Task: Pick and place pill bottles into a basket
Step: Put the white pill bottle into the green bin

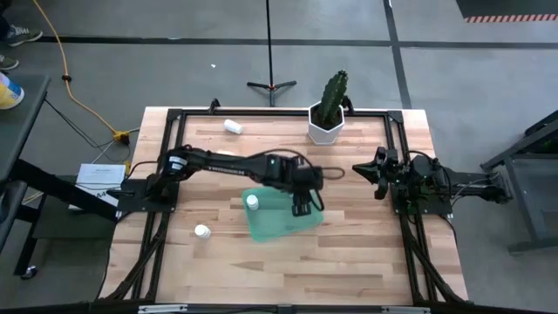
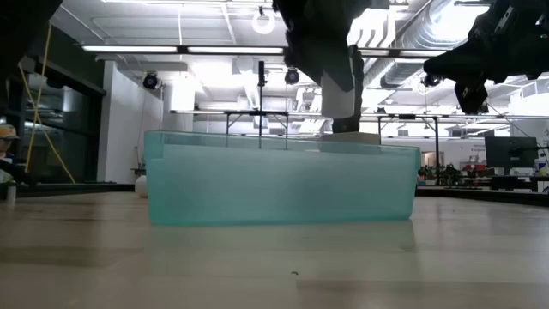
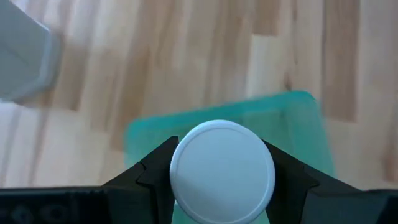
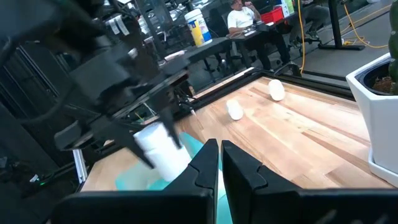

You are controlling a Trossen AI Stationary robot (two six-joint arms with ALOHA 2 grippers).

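Gripped cap-up, a bottle [image 3: 222, 171] is hanging in the left gripper [image 1: 302, 203] over the basket [image 1: 277, 222], above its wall toward the cactus pot [image 1: 326, 126]. Released now, it may, I judge, clip that wall and roll out. One bottle [image 1: 252, 201] is already standing inside; others [image 1: 202, 232] [image 1: 233, 126] are lying outside on the bench [image 1: 366, 262]. Reaching across, the left arm is pointing down. Beside the basket, the right gripper [image 4: 220, 163] is waiting, fingers closed and empty.
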